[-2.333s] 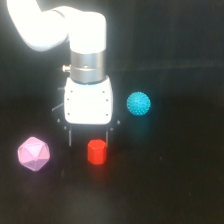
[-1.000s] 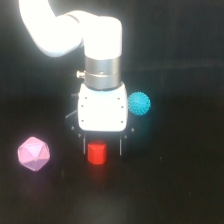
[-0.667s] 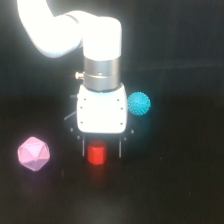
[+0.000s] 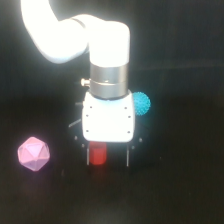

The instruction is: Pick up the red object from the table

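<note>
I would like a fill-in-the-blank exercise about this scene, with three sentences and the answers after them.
1. The end effector stands over the small ____ object on the table.
2. The pink polyhedron lies at the exterior view's ____ of the red object.
3. The bumpy ball partly hidden behind the arm is ____ in colour.

Missing words: red; left; teal
</note>
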